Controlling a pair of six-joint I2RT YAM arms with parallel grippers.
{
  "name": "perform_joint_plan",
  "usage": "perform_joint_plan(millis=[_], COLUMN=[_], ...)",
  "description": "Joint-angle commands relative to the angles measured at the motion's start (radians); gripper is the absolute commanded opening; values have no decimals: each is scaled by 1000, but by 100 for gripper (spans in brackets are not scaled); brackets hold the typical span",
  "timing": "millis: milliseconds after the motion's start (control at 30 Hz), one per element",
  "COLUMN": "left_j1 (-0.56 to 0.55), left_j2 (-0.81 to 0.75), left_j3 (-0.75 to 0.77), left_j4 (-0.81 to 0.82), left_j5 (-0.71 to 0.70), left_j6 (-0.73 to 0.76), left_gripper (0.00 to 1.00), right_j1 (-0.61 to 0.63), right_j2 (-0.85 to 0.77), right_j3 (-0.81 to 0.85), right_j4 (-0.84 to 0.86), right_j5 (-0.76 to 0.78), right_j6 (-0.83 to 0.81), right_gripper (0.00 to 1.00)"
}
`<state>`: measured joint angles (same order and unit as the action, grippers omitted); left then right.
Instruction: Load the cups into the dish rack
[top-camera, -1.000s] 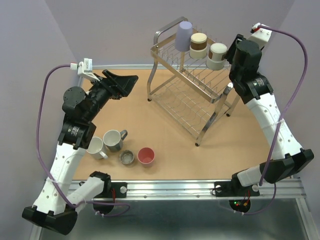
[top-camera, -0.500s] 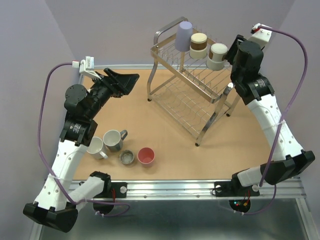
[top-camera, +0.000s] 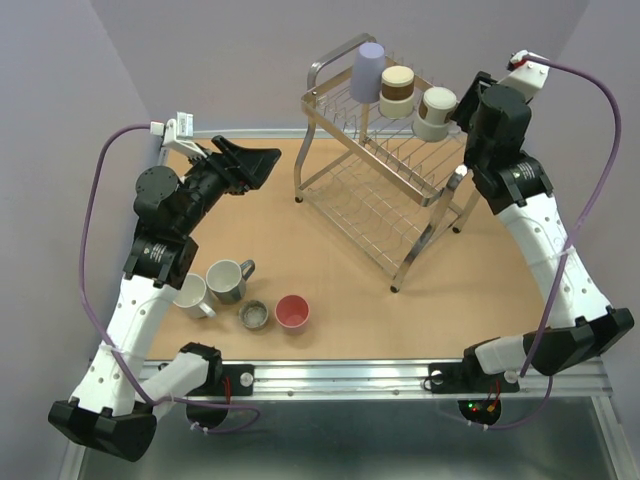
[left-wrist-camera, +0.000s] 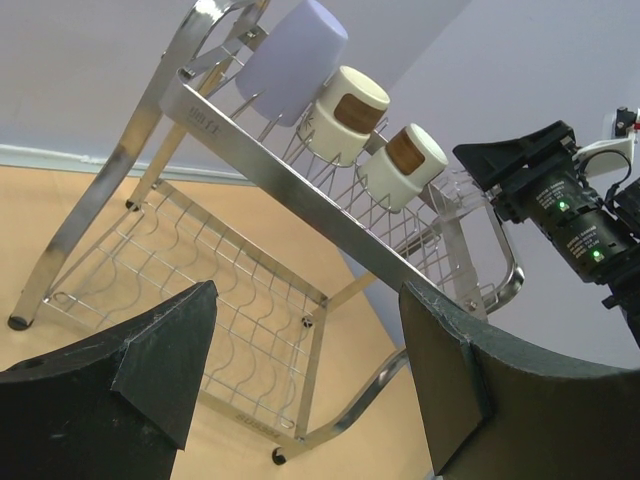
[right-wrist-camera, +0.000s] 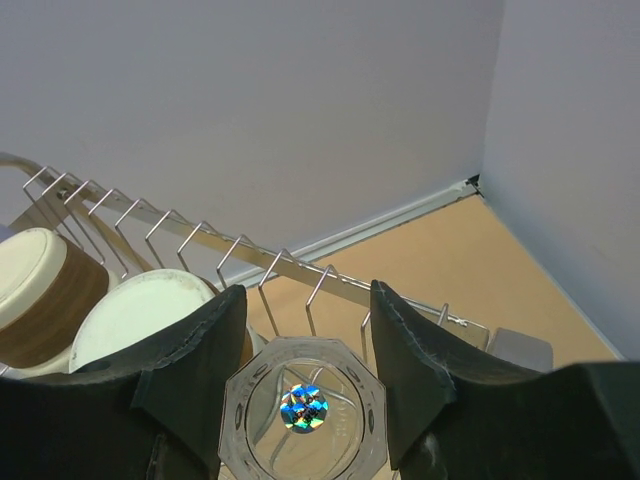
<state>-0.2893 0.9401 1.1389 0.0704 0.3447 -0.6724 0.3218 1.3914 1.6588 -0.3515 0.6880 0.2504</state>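
The chrome dish rack (top-camera: 380, 190) stands at the back right. On its top tier sit a lavender cup (top-camera: 367, 72) and two cream-and-brown cups (top-camera: 397, 88) (top-camera: 435, 110). A white mug (top-camera: 190, 295), a grey mug (top-camera: 228, 280), a short metal cup (top-camera: 254, 316) and a pink cup (top-camera: 292, 312) stand at the front left. My right gripper (right-wrist-camera: 307, 295) is over the top tier's right end, opening around an upturned clear glass cup (right-wrist-camera: 303, 410). My left gripper (top-camera: 255, 168) is open and empty, held high and facing the rack (left-wrist-camera: 300, 200).
The rack's looped handle (top-camera: 335, 55) rises at its far left end, and its bent legs (top-camera: 420, 245) reach toward the table's middle. Lavender walls close in the back and both sides. A metal rail (top-camera: 400, 375) runs along the near edge.
My left arm has barely moved. My right arm has barely moved at the rack's end. The cups have not moved.
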Motion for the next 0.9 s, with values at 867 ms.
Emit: perform_joint_plan(millis=[867], left_j1=[13], left_j2=[6], left_j3=[60], left_j4=[-26], left_j5=[14], left_j6=[97], left_gripper=[84], right_j1=[-13], right_j2=[107], right_j3=[182], right_j4=[-365], right_j5=[91], right_j6=[41], right_gripper=[96])
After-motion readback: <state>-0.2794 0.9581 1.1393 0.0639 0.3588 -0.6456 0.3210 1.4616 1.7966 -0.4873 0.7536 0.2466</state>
